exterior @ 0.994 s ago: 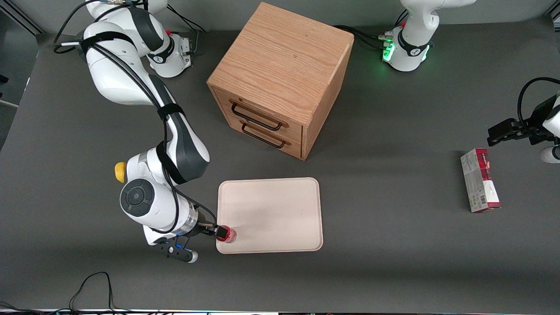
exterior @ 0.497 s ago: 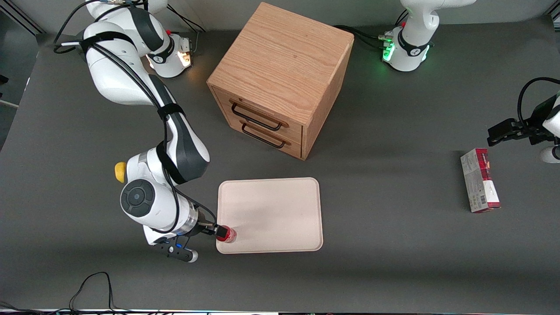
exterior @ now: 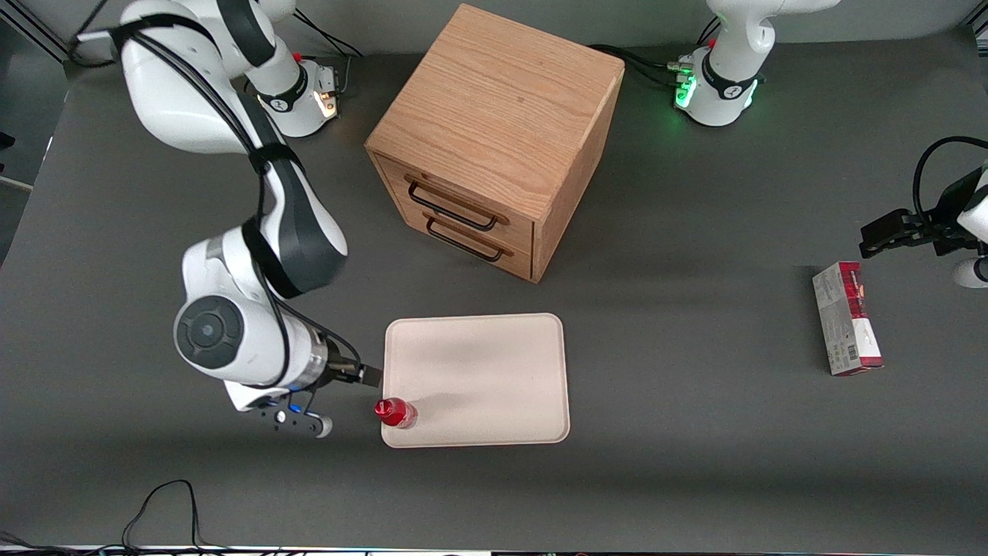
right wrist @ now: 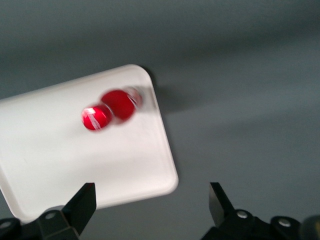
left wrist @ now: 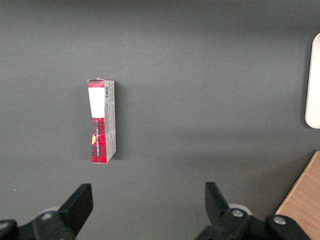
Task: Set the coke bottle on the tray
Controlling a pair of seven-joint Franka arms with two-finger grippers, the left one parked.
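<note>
I'm hovering the gripper [right wrist: 150, 210], fingers spread and empty, above the bottle [exterior: 395, 412] standing in the tray's [exterior: 494, 371] corner, planning to rise while backing away sideways, avoiding a knock.

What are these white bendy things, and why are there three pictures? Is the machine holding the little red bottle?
The white bendy things are robot arms. One picture looks down on the whole table from the front. The other two come from small cameras on the arms' wrists, so you see what each arm sees.

The working arm ends in a gripper with two jaws, like a pincer. Its jaws are open and it holds nothing. It sits just beside the tray, a bit farther from the front camera than the coke bottle.

The bottle stands upright in a corner of the cream tray, on its own. From the working arm's wrist camera you see its red cap from above.

There is also a wooden drawer cabinet, and a red-and-white carton lying toward the parked arm's end of the table.
</note>
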